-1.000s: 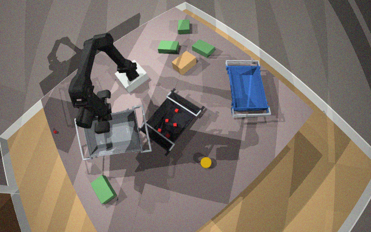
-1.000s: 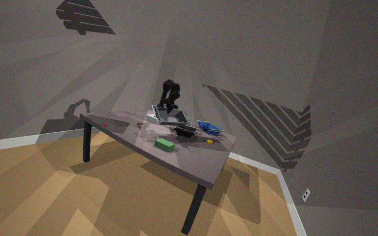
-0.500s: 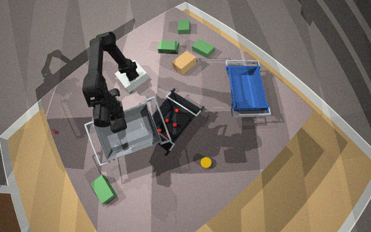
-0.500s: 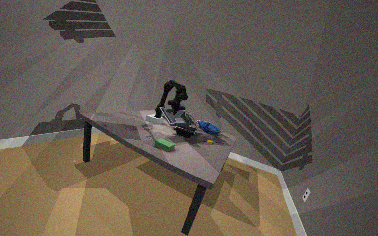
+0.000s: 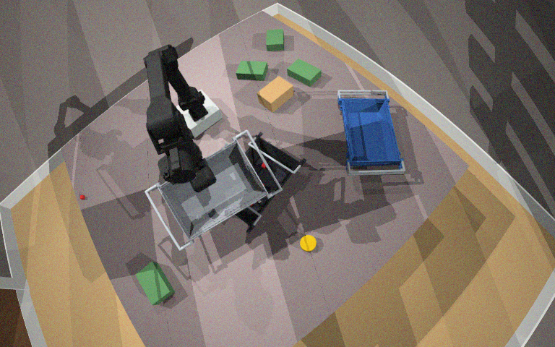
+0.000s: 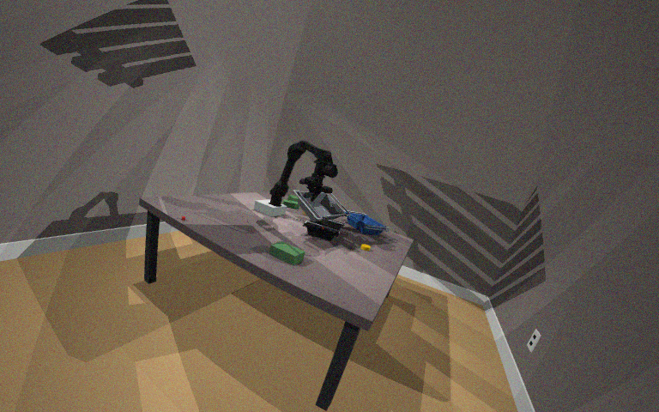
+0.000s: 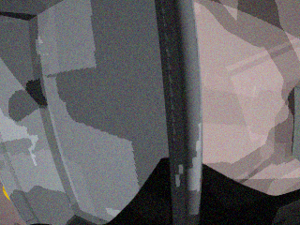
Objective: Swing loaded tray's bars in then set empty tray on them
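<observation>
The empty grey tray (image 5: 217, 190) (image 6: 326, 208) hangs in the air, tilted in the exterior view, with its wire bars out beyond its ends. My gripper (image 6: 317, 192) (image 7: 174, 164) is shut on one long side wall of it; the wall runs between the fingers in the wrist view. The grey tray is above the loaded black tray (image 5: 279, 152) (image 6: 323, 233), overlapping much of it in the top view. One wire bar (image 5: 278, 162) of the black tray lies in across its top. The other bar is mostly hidden. A red block (image 5: 264, 165) shows inside; other blocks are hidden.
A blue tray (image 5: 370, 131) (image 6: 366, 222) stands to the right. A yellow disc (image 5: 308, 243) (image 6: 365, 247) lies in front. A green block (image 5: 155, 283) (image 6: 287, 252) is at the lower left, an orange block (image 5: 275, 93) and several green blocks behind. A small red block (image 5: 82, 196) lies far left.
</observation>
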